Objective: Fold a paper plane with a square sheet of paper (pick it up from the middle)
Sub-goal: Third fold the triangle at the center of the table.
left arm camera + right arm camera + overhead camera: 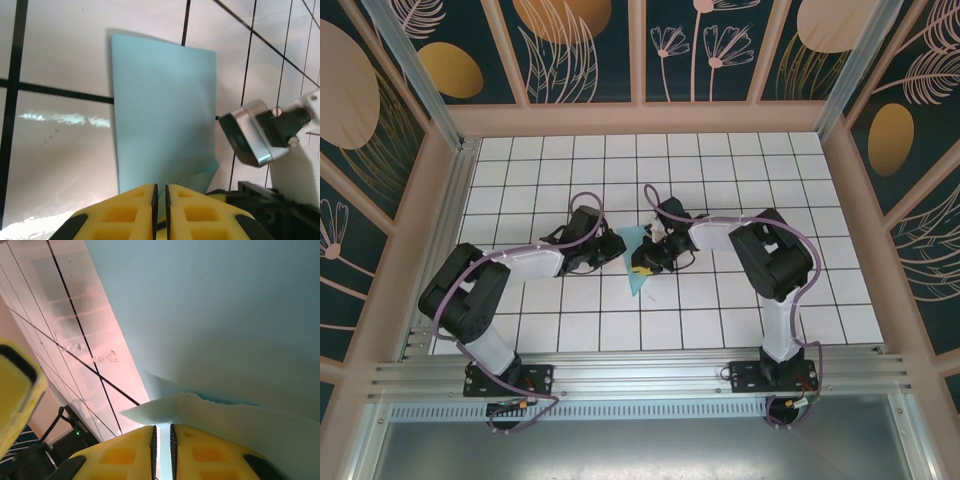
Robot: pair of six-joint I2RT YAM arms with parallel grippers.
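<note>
flanking paper [638,262] on tiled table [720,160]: l fingers [135,210], r fingers [125,455].

left arm [525,262] and right arm [772,258]: black joints, white links, a purple cable [585,195] on each, left gripper [160,190] has yellow gridded fingers [125,215]

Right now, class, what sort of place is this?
Likely a robot lab cell: left arm and right arm bolted to a rail, a gridded table, patterned panels around it.
</note>
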